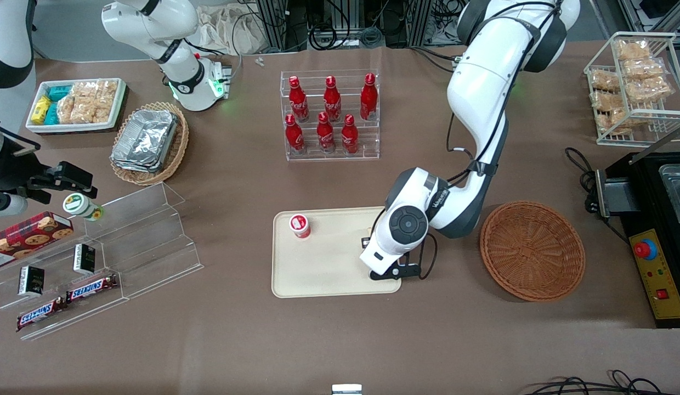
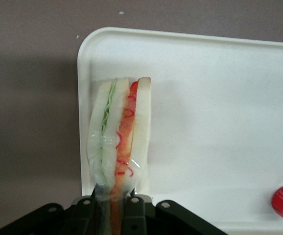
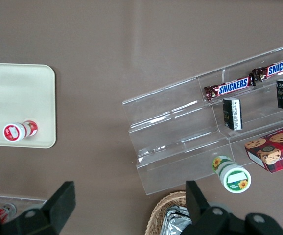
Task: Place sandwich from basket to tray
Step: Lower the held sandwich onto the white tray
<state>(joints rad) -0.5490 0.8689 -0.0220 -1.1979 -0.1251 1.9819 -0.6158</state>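
Note:
My left gripper (image 1: 394, 270) hangs over the tray's (image 1: 329, 271) end nearest the basket, by the edge closest to the front camera. In the left wrist view the gripper (image 2: 113, 200) is shut on the sandwich (image 2: 119, 132), a clear-wrapped white bread wedge with green and orange-red filling. The sandwich stands on edge over the tray (image 2: 205, 98), close to its corner; I cannot tell whether it touches. In the front view the wrist hides it. The reddish-brown wicker basket (image 1: 532, 249) lies empty beside the tray, toward the working arm's end.
A small red-capped cup (image 1: 300, 225) stands on the tray. A rack of red bottles (image 1: 330, 115) is farther from the front camera. A clear stepped shelf (image 1: 126, 241), a tan basket of foil containers (image 1: 151, 141) and a black control box (image 1: 655, 269) flank the area.

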